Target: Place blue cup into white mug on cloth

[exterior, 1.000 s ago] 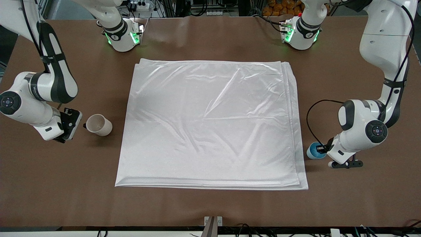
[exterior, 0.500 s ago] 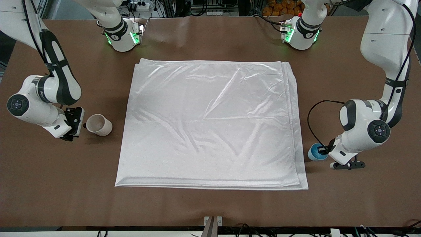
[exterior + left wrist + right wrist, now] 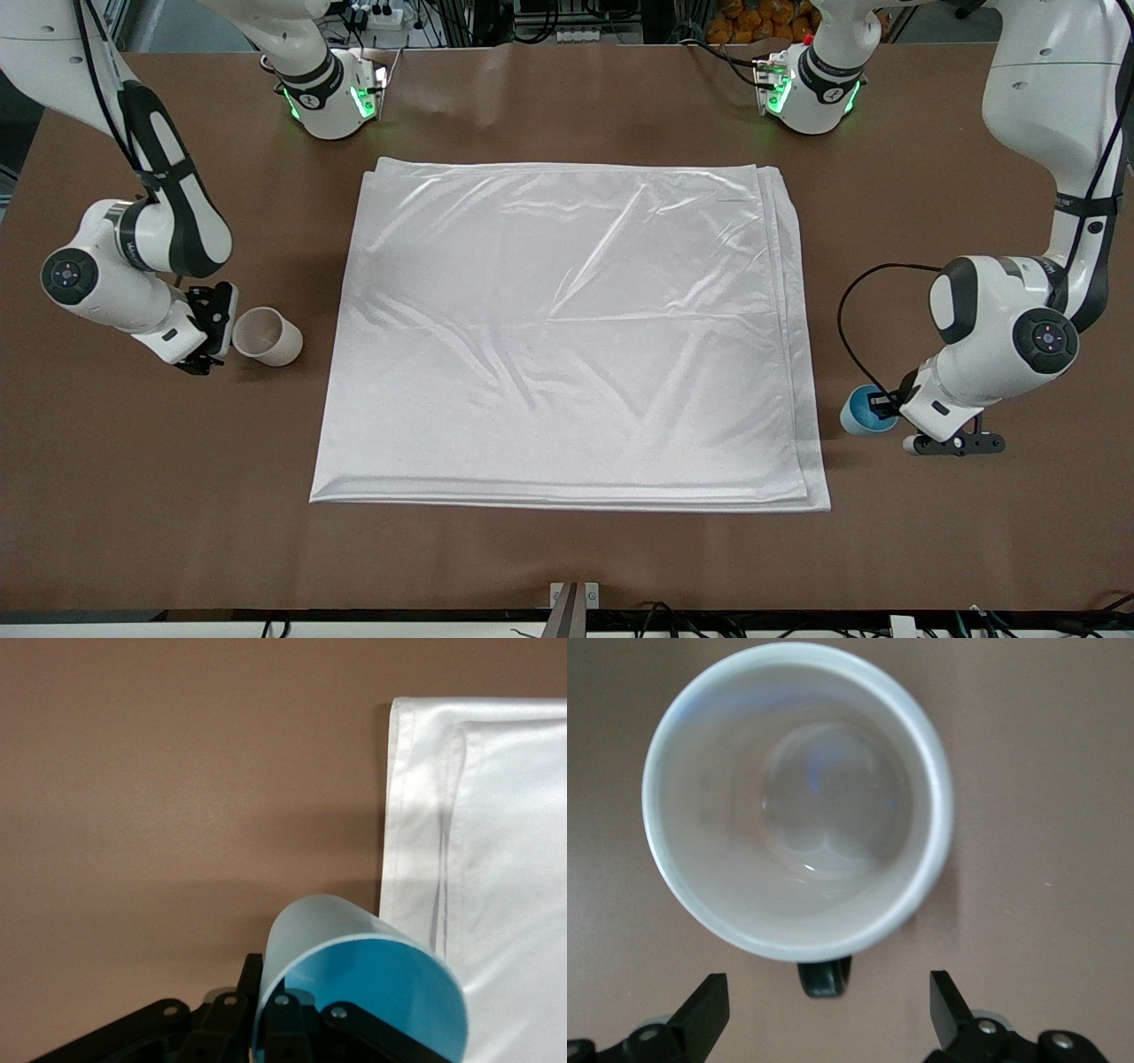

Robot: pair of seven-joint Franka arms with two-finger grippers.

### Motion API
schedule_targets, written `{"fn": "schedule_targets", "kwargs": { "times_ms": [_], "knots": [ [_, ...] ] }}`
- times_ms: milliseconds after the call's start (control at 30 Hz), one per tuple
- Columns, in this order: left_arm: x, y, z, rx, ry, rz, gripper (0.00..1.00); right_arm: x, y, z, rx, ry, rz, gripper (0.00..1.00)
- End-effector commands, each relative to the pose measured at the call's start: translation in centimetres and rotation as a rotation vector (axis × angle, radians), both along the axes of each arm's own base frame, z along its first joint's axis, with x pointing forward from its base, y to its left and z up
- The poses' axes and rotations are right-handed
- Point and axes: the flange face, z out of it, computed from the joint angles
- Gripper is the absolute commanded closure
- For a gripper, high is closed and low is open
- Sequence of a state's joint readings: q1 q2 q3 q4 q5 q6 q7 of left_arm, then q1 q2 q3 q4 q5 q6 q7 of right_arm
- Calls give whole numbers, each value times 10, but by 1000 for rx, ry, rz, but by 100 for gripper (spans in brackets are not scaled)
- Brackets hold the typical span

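Blue cup [image 3: 864,412] is held up over bare table at the left arm's end, just off the cloth [image 3: 567,328] edge, toward the cloth corner nearer the front camera. Left gripper [image 3: 889,408] is at the cup. The left wrist view shows the cup [image 3: 359,979] tilted, rim right against the finger linkage; fingers look clamped on its wall, though the contact itself is hidden.

White mug [image 3: 266,336] stands upright on bare table at the right arm's end, near the cloth edge, not on the cloth yet. Right gripper [image 3: 215,330] is beside it, jaws spread wide; in the right wrist view the fingers [image 3: 704,1014] flank the dark handle [image 3: 824,977] without touching it.

Handling guess:
- Cup: thin-walled, light, probably plastic. A rim pinch works, but a tapered smooth wall may slip.
- Mug: ceramic-looking, heavier, rigid, glazed, chips on impact. Grab the rim wall or the handle and set it down gently.
- Cloth: satin, slick, wrinkled. The mug could slide or rock on it.
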State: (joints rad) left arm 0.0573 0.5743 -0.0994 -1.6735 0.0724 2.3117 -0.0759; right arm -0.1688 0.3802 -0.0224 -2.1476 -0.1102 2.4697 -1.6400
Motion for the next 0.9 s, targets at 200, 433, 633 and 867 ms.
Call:
{"fn": "schedule_targets", "kwargs": {
  "times_ms": [200,433,633,867],
  "knots": [
    [-5,1,30,25,-4,-26,100,-9,3,-3,16,-7,24,33],
    [-7,-2,49,29,-4,-30,100,-7,7,-1,19,-10,31,86],
    [-8,0,79,33,-8,-24,100,-4,7,3,29,-23,13,100],
    [-10,-2,113,40,-17,-25,100,5,11,17,46,-56,7,100]
  ]
}}
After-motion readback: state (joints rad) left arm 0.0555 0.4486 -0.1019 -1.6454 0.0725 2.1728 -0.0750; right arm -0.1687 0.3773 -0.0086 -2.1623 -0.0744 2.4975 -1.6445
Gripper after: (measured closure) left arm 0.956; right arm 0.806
